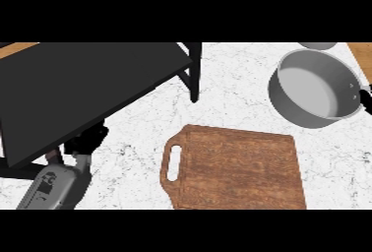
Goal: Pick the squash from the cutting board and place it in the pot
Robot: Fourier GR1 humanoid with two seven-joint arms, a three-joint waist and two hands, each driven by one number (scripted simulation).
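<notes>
The wooden cutting board [240, 170] lies at lower centre, its handle slot to the left, and nothing rests on its visible surface. No squash shows anywhere in the view. The grey pot [289, 109] stands at upper right, tilted in the view, with a pale inside that looks bare and a dark handle [365, 97] at the right edge. My left hand [87, 140] shows at lower left above its grey forearm [51, 189]; its upper part is hidden under a large black slab. My right hand is out of view.
A big black slab-like object [80, 88] covers the upper left, with a dark leg [195, 74] reaching down over the white marble counter [232, 93]. Part of another grey vessel [317, 45] peeks in at the top right, beside a wooden strip [361, 55].
</notes>
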